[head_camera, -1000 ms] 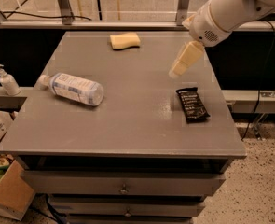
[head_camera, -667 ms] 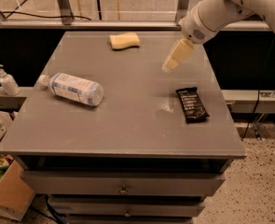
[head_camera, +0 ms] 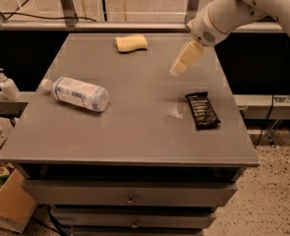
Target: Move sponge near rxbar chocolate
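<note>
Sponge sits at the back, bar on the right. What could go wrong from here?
1. The sponge lies close to the far edge of the table; the gripper, hanging above the table between sponge and bar, could push it off the back.
2. The rxbar chocolate lies near the right edge; setting the sponge down too close could nudge it off.
3. The bottle lies on its side and might roll if bumped.

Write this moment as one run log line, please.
sponge: far side, untouched | rxbar chocolate: right side | gripper: hovers between them | bottle: left, lying | step: grasp not yet done
</note>
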### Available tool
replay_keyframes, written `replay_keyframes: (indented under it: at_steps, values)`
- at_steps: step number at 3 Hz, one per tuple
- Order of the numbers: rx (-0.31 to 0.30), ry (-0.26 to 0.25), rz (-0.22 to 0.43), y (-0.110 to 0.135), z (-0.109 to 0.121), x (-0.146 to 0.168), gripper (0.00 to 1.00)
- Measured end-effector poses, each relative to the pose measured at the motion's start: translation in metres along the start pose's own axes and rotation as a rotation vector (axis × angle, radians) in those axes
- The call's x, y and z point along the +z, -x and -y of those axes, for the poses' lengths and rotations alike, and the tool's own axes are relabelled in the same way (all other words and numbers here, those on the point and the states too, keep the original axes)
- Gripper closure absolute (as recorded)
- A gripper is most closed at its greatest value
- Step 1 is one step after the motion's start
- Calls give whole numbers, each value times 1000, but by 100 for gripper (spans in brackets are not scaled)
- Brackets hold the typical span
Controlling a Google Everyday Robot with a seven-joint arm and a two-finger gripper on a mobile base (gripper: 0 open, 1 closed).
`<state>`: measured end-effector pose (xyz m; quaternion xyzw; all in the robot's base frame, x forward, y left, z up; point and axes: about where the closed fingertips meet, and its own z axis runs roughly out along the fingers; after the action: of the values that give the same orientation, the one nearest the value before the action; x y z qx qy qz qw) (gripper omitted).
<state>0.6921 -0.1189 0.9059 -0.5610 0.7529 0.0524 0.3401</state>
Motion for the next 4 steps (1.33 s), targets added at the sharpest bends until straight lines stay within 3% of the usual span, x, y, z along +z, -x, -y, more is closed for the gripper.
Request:
replay_keyframes:
  at_steps: [1, 3, 4]
  values:
    - [42, -19, 55, 9, 15, 16, 0]
    - [205, -70, 186, 26, 63, 65, 0]
    - [295, -109, 204, 28, 83, 89, 0]
